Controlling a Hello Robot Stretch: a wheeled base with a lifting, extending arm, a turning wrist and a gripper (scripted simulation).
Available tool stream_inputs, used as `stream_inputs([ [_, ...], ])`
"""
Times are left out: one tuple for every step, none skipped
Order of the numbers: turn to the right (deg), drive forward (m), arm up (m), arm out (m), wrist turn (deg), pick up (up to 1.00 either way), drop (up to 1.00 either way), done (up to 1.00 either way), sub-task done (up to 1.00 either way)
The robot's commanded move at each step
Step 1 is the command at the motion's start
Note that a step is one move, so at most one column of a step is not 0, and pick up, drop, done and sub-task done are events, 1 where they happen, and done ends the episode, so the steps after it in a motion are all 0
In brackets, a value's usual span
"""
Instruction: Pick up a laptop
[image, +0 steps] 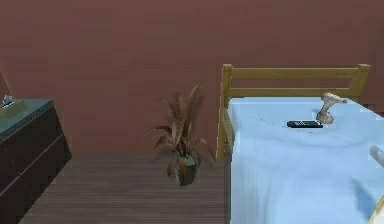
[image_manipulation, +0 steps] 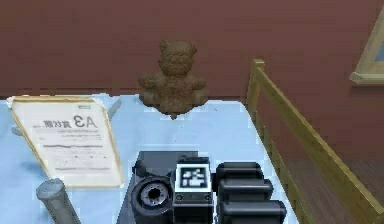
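Observation:
The arm's dark bar rises from the arm side view's bottom edge, with a white marker square at its end. Left of the square is my gripper, a dark body over the light-blue bed cover. Its far end is hard to make out, so I cannot tell whether it holds anything. A flat cream rectangle with print lies on the cover to the left. In the forward view a small dark flat thing lies on the bed near the headboard.
A brown teddy bear sits on the bed's far side and a grey cylinder stands at the lower left. The wooden bed frame runs along the right. The forward view shows a potted plant, a dark dresser and wood floor.

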Motion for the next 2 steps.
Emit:
stream_inputs([
  [0.0,0.0,-0.3,0.0,0.0,0.0,0.0,0.0,0.0],
  [0.0,0.0,0.0,0.0,0.0,1.0,0.0,0.0,0.0],
])
